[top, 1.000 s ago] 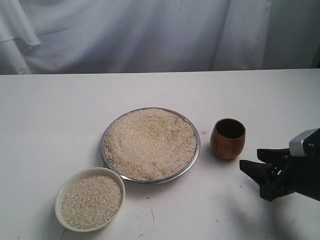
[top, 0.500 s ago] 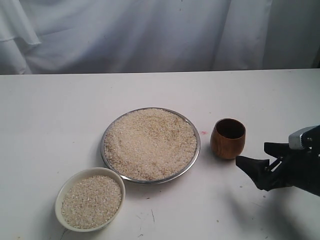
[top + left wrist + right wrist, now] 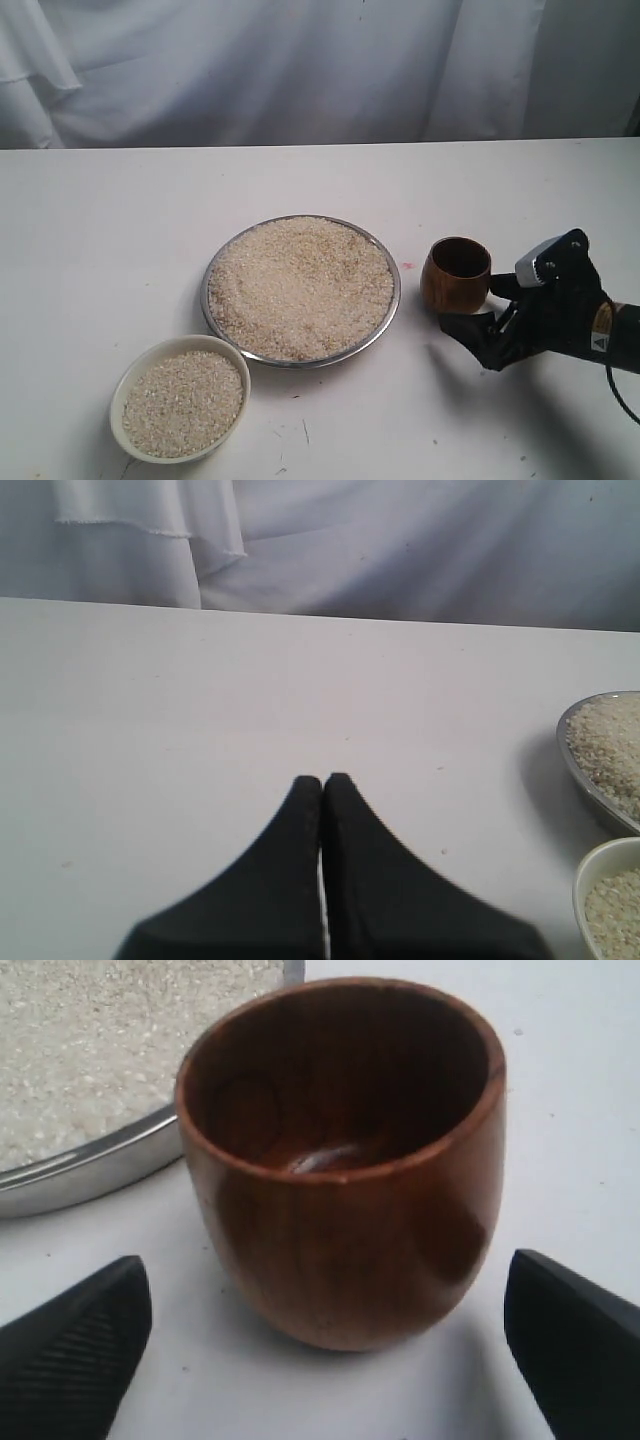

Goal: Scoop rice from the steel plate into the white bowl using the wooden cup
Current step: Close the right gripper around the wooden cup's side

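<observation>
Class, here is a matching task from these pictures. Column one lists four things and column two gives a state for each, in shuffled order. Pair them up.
Column one
1. steel plate
2. wooden cup
3. left gripper
4. right gripper

Column two
A. shut, holding nothing
B. open, facing the wooden cup
C. covered with rice
D. upright and empty

Pairs: 1-C, 2-D, 3-A, 4-B
</observation>
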You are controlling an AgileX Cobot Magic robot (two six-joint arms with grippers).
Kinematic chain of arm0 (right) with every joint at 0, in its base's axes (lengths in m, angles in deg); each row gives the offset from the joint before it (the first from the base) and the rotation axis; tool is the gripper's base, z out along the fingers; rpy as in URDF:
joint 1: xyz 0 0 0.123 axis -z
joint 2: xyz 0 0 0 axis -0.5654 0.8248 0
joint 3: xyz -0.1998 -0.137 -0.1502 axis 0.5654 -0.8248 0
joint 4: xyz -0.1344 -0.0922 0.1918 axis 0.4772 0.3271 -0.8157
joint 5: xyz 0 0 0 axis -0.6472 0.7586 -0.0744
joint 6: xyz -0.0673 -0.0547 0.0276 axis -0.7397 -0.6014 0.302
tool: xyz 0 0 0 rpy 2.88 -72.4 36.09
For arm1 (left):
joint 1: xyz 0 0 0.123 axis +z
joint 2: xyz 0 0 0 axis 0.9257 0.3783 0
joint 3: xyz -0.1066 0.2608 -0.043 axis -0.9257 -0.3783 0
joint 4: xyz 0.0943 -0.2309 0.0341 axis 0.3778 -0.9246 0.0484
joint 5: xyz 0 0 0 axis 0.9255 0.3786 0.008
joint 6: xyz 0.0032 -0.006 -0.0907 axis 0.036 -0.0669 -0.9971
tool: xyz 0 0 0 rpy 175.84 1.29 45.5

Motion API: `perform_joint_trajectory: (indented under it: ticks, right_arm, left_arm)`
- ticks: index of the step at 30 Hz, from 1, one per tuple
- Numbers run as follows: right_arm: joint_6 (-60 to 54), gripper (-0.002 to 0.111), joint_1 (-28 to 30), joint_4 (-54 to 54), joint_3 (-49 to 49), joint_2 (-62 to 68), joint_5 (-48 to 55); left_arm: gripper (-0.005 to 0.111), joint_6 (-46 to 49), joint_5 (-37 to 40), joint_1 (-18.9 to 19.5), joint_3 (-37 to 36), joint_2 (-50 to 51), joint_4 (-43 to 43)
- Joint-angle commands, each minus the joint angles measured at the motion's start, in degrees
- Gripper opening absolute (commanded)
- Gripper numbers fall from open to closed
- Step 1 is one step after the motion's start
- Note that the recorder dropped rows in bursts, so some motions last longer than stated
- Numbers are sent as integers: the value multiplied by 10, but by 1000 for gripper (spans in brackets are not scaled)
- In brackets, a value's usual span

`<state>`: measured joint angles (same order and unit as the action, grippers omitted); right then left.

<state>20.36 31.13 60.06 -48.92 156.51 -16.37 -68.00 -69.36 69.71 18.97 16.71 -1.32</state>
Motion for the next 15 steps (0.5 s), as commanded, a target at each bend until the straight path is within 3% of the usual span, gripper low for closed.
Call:
perform_joint_trajectory:
  ticks: [1,15]
  right_arm:
    - [-8,87,-7,-14,8,19,-3]
    - [-47,87,-41,-76,47,94,-42]
  left_arm:
    - [0,0,-8,-2,-3,-2,1]
    - [0,0,-8,-2,-3,-2,1]
